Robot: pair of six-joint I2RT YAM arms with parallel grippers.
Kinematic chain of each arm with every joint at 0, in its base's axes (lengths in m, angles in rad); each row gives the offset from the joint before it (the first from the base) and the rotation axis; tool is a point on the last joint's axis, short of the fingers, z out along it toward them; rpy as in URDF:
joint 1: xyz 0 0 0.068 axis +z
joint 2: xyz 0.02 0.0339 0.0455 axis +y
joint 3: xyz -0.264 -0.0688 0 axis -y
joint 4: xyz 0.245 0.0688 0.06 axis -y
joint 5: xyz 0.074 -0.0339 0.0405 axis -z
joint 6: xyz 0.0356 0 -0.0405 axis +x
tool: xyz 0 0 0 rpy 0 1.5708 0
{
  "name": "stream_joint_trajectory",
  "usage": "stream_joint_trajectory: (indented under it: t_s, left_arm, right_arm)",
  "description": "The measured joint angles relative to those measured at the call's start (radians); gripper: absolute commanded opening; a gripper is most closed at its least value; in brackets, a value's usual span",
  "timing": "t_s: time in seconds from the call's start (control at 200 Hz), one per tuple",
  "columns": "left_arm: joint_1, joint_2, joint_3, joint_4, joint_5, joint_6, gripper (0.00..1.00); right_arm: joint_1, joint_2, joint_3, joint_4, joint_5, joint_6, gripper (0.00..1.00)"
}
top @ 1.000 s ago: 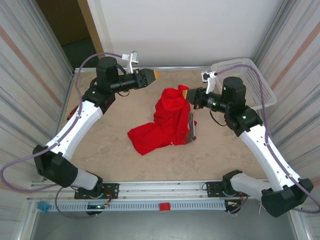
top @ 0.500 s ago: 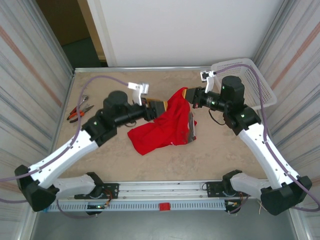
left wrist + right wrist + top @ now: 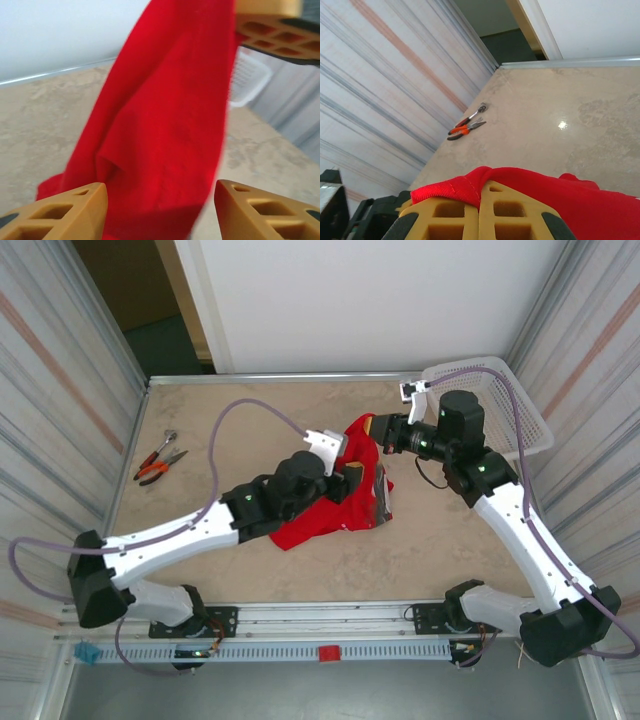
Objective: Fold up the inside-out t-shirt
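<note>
Table [image 3: 250,410] open far left beside pliers [image 3: 155,469]; t-shirt [image 3: 335,520] blocks middle, basket [image 3: 528,422] right corner

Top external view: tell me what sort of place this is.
Probably a robot lab cell: beige stone-look tabletop walled by ribbed grey panels, a slotted aluminium rail along the near edge, orange-handled pliers lying at the table's left edge.

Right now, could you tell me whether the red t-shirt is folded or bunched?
Bunched, not folded: the shut right pincer holds up one edge of the red t-shirt; the rest lies crumpled on the table.

table [image 3: 200,410] — beige top | on it — pliers [image 3: 156,468], red t-shirt [image 3: 325,525], white basket [image 3: 528,418]
</note>
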Motion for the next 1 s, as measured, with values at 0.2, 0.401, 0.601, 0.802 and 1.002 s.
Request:
stream_joint_trajectory:
  t_s: [0.2,0.401,0.601,0.802,1.002]
  left_arm:
    - [0.129,0.049,0.047,-0.046,0.002,-0.010,0.00]
    - [0.383,0.012,0.068,-0.038,0.455,-0.055,0.00]
    - [0.555,0.040,0.100,0.136,1.071,-0.255,0.00]
    - [0.564,0.066,0.110,0.230,1.301,-0.386,0.00]
    - [0.565,0.066,0.134,0.257,1.316,-0.463,0.00]
  right_arm:
    - [0.006,0.000,-0.002,-0.001,0.013,-0.001,0.00]
    - [-0.016,0.016,-0.044,-0.004,0.015,-0.001,0.00]
    - [-0.036,0.105,-0.047,0.014,0.014,-0.004,0.00]
    - [-0.054,0.156,-0.040,-0.002,0.040,-0.009,0.39]
    - [-0.057,0.093,-0.038,-0.027,0.053,-0.003,0.56]
